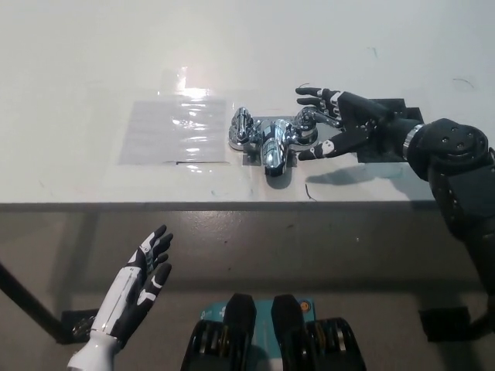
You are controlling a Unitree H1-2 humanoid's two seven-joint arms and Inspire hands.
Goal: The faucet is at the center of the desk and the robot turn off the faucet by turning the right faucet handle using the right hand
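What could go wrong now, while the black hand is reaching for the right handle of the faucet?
1. The right hand is open at the right handle, with no firm hold visible; it may slip off the shiny chrome when turning.
2. The spout sits close beside that handle, so a finger could strike it.
3. The faucet stands loose-looking on the desk; a sideways push might shift it. The left hand rests open, below the desk edge.

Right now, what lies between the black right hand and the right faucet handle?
Nothing: in the head view the right hand is open around the right faucet handle.
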